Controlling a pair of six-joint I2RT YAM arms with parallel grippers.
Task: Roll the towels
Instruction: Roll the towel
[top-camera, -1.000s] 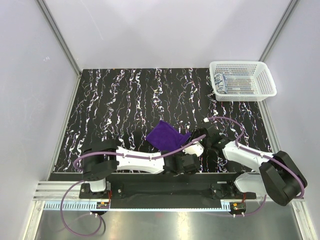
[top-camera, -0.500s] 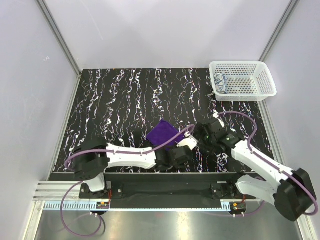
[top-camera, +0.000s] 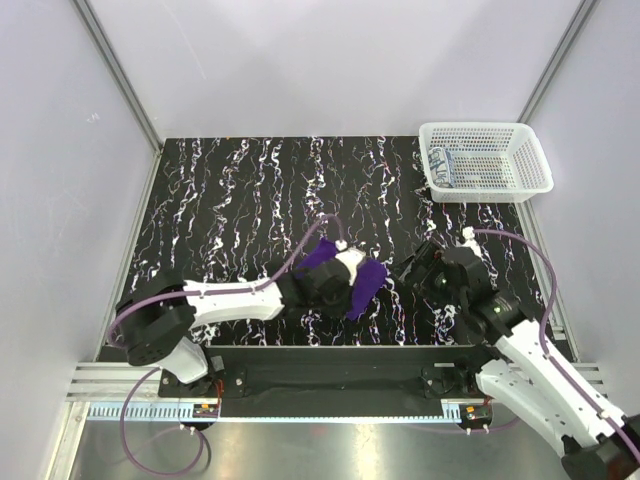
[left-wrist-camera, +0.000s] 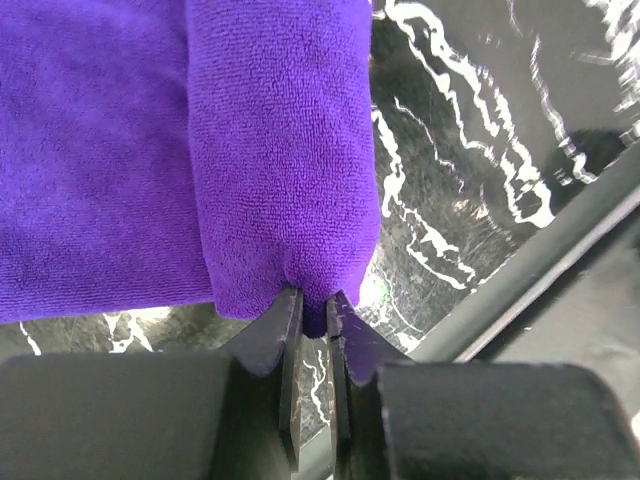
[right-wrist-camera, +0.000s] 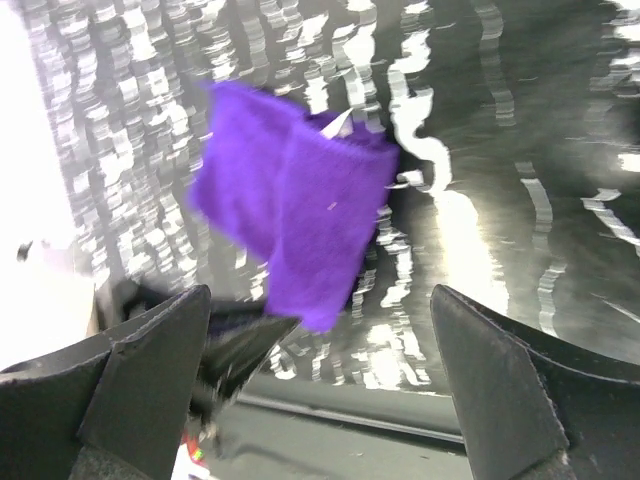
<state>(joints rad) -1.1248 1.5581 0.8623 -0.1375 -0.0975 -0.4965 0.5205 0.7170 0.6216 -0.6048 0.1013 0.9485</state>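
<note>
Purple plush towel (left-wrist-camera: 280, 150), seemingly half-rolled into a soft tube, pinched by the left hand (left-wrist-camera: 312, 305); right hand (right-wrist-camera: 320, 298) spread wide.

We get purple towel (left-wrist-camera: 150, 150) cropped at 9 and 12 o'clock in left wrist view; right wrist view blurred; patterned towel (top-camera: 443, 166) too small.

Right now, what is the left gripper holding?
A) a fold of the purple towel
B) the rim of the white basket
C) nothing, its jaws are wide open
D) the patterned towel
A: in the left wrist view, the left gripper is closed on the folded end of the purple towel.
</note>
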